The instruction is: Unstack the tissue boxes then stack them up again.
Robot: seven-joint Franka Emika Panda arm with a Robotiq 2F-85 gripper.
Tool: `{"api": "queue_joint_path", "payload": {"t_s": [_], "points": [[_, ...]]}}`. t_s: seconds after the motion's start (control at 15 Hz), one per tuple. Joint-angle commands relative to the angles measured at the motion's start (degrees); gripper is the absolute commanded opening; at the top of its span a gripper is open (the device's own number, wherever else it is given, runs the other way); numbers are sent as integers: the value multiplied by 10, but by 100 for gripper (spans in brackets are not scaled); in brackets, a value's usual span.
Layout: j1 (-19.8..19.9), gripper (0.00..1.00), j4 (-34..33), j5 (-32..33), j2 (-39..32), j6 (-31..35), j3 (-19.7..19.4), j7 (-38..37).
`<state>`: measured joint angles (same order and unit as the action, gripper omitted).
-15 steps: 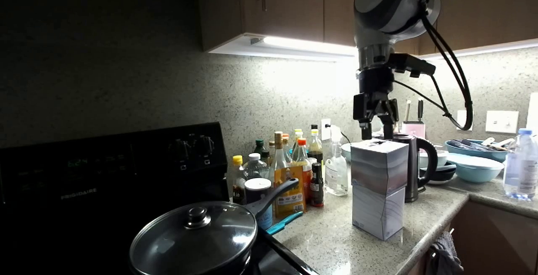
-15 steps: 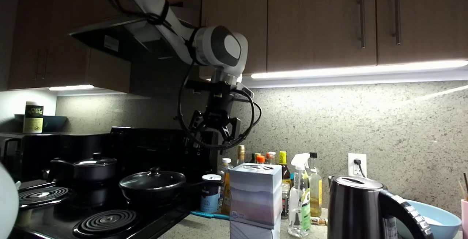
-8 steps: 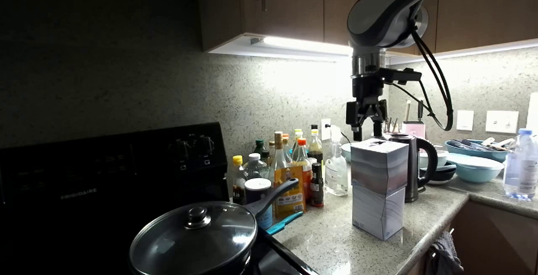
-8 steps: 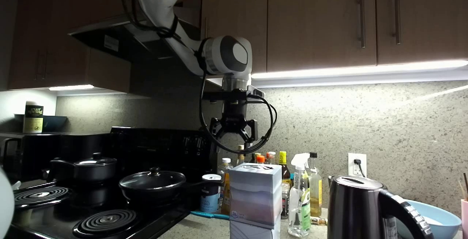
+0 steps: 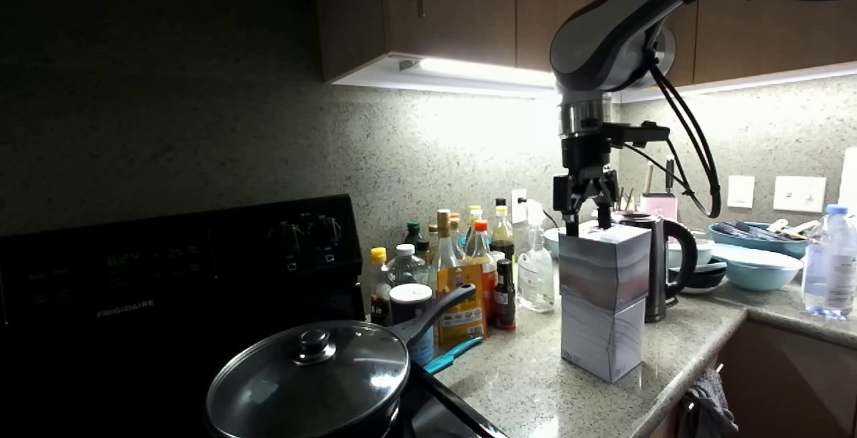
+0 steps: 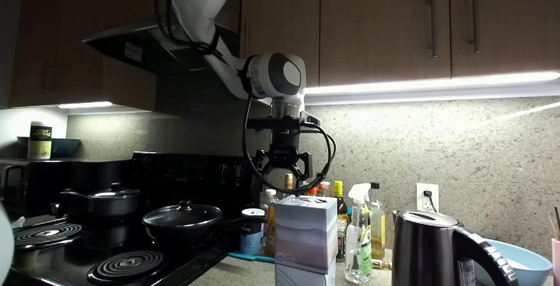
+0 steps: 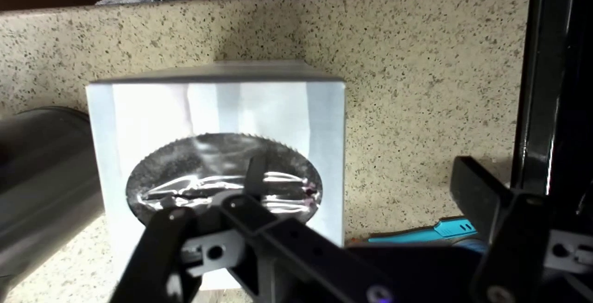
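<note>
The two tissue boxes stand stacked on the counter. The upper tissue box (image 5: 590,267), with grey and pinkish wavy bands, sits on the whiter, fine-lined lower tissue box (image 5: 596,337); both also show in an exterior view (image 6: 304,233) (image 6: 302,277). My gripper (image 5: 588,228) is open, pointing down just above the upper box's top. In the wrist view, my gripper (image 7: 359,171) has one of its fingers (image 7: 254,175) over the box's oval opening and the other beyond the box's edge, over the counter. The gap holds nothing. The lower box is mostly hidden in the wrist view.
A dark steel kettle (image 6: 422,251) stands close beside the boxes. Several bottles and a spray bottle (image 5: 535,270) stand by the wall. A turquoise knife (image 7: 419,235) lies on the counter. A lidded pan (image 5: 308,378) sits on the stove. The counter edge (image 5: 696,374) is near.
The arm has straightened to point down, moved over toward the stack and come lower, right above the upper box. The gripper has stayed open. The boxes have not moved.
</note>
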<state>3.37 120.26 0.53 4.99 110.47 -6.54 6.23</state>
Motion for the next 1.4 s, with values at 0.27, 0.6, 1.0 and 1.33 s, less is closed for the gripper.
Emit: {"api": "queue_joint_path", "payload": {"t_s": [0.27,0.6,1.0,1.33], "points": [[8,100,-9,0,-27,-3,4,-4],[7,68,-19,4,-40,-3,6,-6],[7,28,-30,0,-45,-4,5,-6],[8,6,-36,-9,-42,-12,5,-6]]}}
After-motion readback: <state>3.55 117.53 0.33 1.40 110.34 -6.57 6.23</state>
